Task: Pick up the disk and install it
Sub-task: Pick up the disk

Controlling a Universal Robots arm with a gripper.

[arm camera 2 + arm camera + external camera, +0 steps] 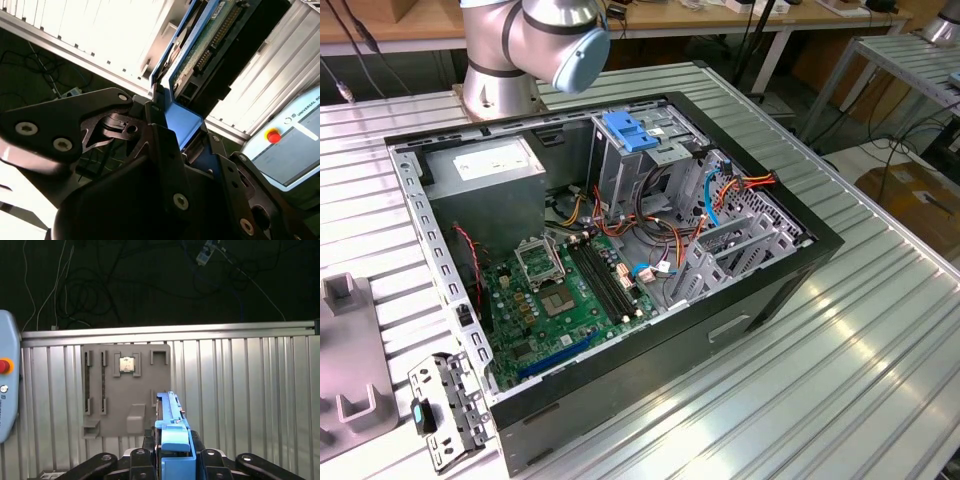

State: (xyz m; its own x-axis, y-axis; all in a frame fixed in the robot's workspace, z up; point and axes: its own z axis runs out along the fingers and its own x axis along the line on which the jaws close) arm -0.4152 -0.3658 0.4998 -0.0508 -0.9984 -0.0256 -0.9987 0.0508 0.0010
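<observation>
Currently, the disk (169, 412) is being pinched edge-on by its blue end in the closed-down gripper (174, 456), being held over the ribbed table (240, 390), beside the grey fixture plate (120, 395).

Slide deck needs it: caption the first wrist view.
Gripper shut on the blue-framed disk, with the ribbed table and a grey fixture plate behind it.
</observation>
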